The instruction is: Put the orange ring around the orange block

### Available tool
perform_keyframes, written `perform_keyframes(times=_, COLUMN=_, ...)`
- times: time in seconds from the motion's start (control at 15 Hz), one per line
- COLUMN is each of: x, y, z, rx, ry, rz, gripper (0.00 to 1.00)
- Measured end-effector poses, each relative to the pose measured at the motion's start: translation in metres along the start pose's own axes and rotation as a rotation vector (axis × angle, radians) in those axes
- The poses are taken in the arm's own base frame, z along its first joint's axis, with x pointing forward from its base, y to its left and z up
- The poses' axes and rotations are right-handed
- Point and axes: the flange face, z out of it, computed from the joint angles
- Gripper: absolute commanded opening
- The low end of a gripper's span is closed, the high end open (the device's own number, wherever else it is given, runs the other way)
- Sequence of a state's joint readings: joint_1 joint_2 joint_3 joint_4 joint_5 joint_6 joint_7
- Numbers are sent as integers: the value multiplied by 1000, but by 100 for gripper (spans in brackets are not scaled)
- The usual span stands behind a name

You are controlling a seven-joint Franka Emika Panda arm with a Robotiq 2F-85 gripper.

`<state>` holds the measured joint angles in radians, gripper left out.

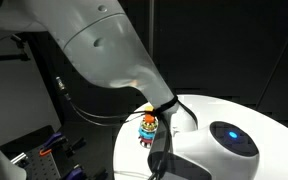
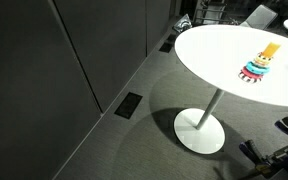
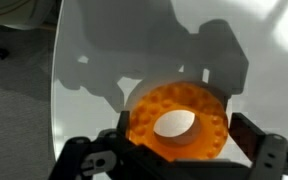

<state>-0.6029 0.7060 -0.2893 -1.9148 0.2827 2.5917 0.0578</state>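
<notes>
The orange ring [image 3: 142,112] lies flat on the white table [image 3: 94,60] in the wrist view. It sits between the two dark fingers of my gripper [image 3: 179,142], which is open around it, one finger on each side. Whether the pads touch the ring I cannot tell. The orange block [image 2: 271,49] is the upright tip of a small multicoloured ring-stack toy [image 2: 256,69] standing on the round table in both exterior views; the block [image 1: 148,116] shows just behind my arm. The toy is out of the wrist view.
The round white table [image 2: 209,55] stands on a single pedestal with a disc foot [image 2: 200,131] on grey carpet. Dark wall panels lie behind it. My arm's white body [image 1: 114,45] fills much of an exterior view. The table's edge [image 3: 56,90] runs left of the ring.
</notes>
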Motion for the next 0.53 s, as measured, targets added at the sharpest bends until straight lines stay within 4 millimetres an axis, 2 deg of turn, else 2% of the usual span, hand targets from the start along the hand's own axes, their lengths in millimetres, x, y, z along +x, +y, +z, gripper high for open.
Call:
perform_keyframes(times=0.4, x=0, y=2, z=1, rx=16, ry=4, rz=23, gripper=100)
perform_keyframes(times=0.47, x=0, y=2, z=1, rx=16, ry=4, rz=24, gripper=78)
perform_keyframes(times=0.53, x=0, y=2, z=1, rx=17, ry=3, rz=24, gripper=73)
